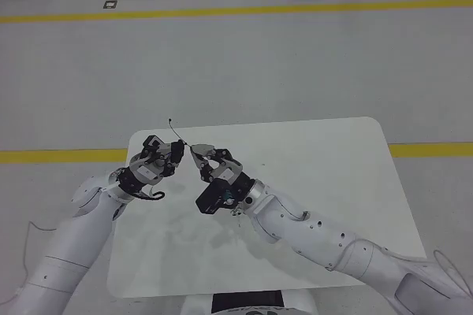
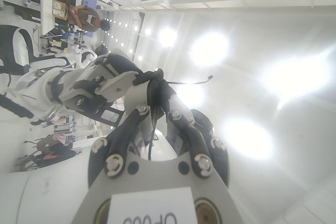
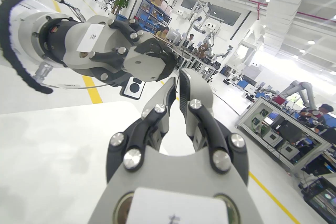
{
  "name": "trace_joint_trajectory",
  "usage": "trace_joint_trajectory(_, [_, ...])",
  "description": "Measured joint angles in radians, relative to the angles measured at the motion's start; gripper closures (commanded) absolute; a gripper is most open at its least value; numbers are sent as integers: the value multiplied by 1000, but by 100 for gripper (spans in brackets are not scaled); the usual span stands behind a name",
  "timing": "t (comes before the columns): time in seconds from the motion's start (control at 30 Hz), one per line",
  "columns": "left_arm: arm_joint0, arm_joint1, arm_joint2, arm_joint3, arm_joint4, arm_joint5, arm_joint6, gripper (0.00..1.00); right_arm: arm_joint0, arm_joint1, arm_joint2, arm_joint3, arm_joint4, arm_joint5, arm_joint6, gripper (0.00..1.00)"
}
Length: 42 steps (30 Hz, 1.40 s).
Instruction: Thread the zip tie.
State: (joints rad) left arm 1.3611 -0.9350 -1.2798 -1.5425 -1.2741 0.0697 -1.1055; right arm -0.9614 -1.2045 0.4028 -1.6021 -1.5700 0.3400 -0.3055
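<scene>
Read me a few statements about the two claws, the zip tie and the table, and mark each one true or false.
1. The left claw and the right claw are close together above the table. True.
2. The zip tie lies flat on the table. False: the claws hold it up in the air.
3. The left claw is shut on the zip tie. True.
4. The right claw is wide open. False: it is shut on the zip tie's thin strand.
5. The claws meet over the middle of the table. False: they are near its far corner on the robot's left.
</scene>
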Motion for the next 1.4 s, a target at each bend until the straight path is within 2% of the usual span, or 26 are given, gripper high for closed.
trace_joint_trajectory(0.07, [0, 0, 0, 0, 0, 0, 0, 100, -1, 0, 1, 0, 0, 0, -3, 100])
trace_joint_trajectory(1.4, [0, 0, 0, 0, 0, 0, 0, 100, -36, 27, 36, -10, 0, 0, -3, 100])
